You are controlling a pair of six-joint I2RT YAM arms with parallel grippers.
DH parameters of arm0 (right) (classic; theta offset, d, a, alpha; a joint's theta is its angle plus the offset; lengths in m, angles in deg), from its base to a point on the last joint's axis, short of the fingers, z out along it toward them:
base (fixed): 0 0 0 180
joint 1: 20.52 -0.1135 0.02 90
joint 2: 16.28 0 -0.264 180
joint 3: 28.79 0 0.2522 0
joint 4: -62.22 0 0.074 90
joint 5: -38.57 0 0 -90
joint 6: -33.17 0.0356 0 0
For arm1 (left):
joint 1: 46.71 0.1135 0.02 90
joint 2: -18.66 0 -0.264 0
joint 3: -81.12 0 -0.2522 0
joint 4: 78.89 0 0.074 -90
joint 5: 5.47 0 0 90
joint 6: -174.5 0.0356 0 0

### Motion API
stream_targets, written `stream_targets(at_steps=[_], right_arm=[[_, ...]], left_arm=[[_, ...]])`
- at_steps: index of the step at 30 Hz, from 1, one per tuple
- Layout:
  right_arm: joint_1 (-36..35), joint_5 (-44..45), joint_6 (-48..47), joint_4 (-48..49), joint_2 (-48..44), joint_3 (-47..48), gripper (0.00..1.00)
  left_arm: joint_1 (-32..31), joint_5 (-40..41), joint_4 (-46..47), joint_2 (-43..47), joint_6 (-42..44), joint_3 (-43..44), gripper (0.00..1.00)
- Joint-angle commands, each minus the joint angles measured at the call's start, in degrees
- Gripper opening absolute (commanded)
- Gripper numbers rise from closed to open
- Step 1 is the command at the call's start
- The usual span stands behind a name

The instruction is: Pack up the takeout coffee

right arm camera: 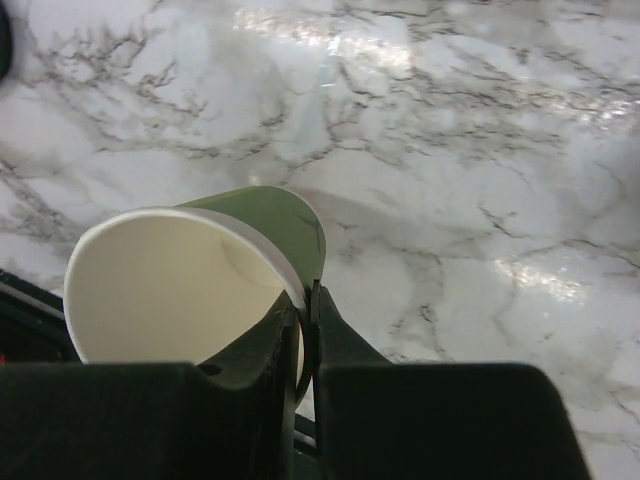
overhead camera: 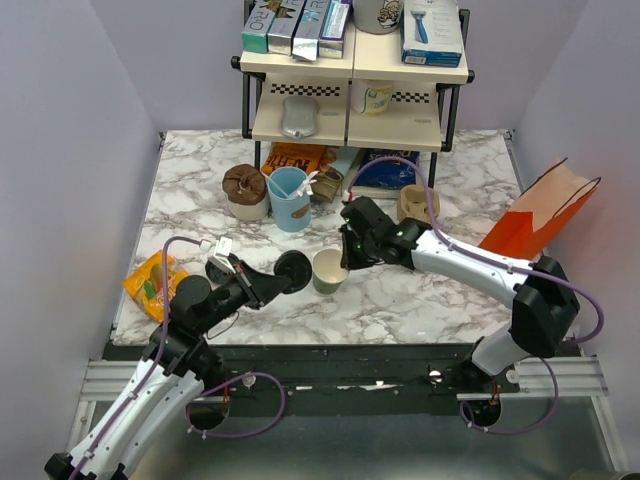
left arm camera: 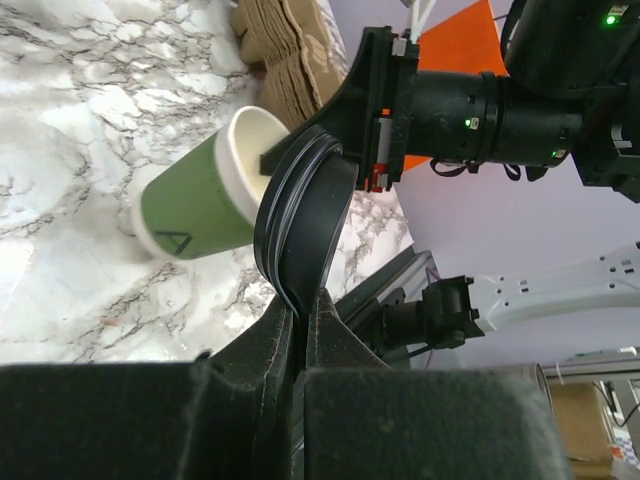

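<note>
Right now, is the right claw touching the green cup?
Touching. The right wrist view shows the right claw pinching the cup wall at its rim, one finger inside and one outside.

Bright overhead light, glare on marble tabletop, soft shadows, blurred wrist-view foregrounds

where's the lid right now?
Top view: the lid is near mid-table, held on edge in the left gripper, just left of the open cup, whose rim the right gripper pinches.
</note>
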Motion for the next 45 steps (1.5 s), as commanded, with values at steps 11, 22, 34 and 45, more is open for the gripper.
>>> stream_targets(at_steps=[11,22,34,45], right_arm=[[-7.28,0.25,3.24,0.68,6.98,5.79,0.35],[-7.28,11.63,6.57,3.32,-4.70,-0.18,0.74],[-7.27,16.62,8.52,7.34,-12.18,-8.27,0.91],[-7.19,12.21,6.93,11.93,-12.79,-9.86,0.91]], left_arm=[[0.05,-4.76,5.58,-3.44,-2.68,-0.85,0.00],[0.05,-4.58,8.04,-5.72,-5.05,-1.99,0.00],[0.05,-6.77,9.35,-20.13,-6.19,0.90,0.01],[0.05,-5.73,5.06,-23.83,-5.76,3.54,0.36]])
